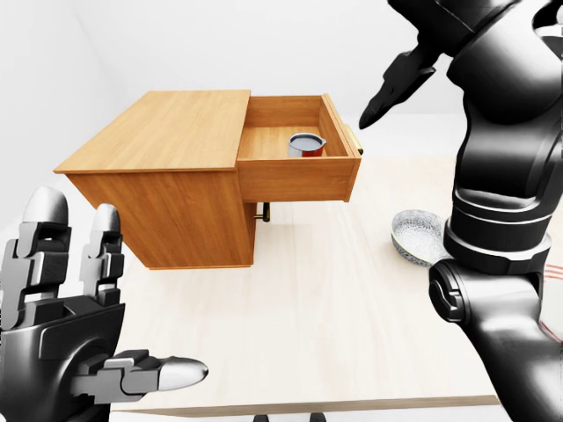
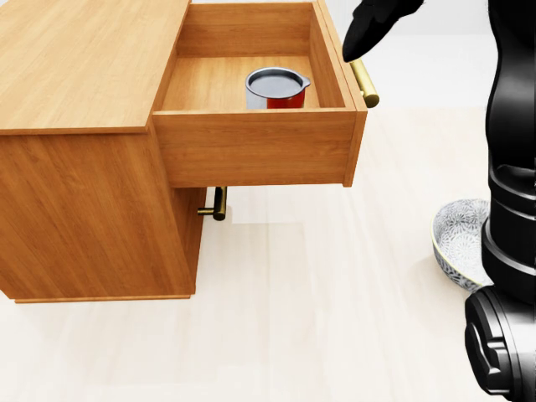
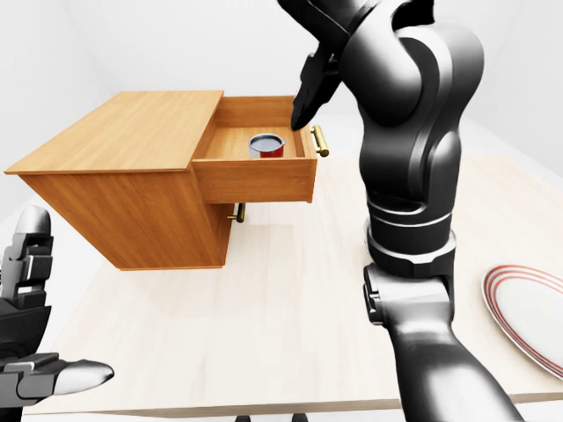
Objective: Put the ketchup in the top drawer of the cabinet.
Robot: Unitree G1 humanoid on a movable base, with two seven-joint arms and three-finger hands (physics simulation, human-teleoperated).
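I had R hand [image 1: 387, 88] raised over the drawer [image 2: 255, 142], empty, finger state unclear. L hand [image 1: 66, 325] low, fingers spread open. Can [image 2: 275, 88] sat in drawer.

Bright, even, sharp renders with soft shadows.

The top drawer [image 2: 260, 142] is standing open, its left part being left bare, while its right part is being occupied by a red can [image 2: 275, 89]. The way in from the right is being partly blocked by the right hand [image 2: 374, 23].
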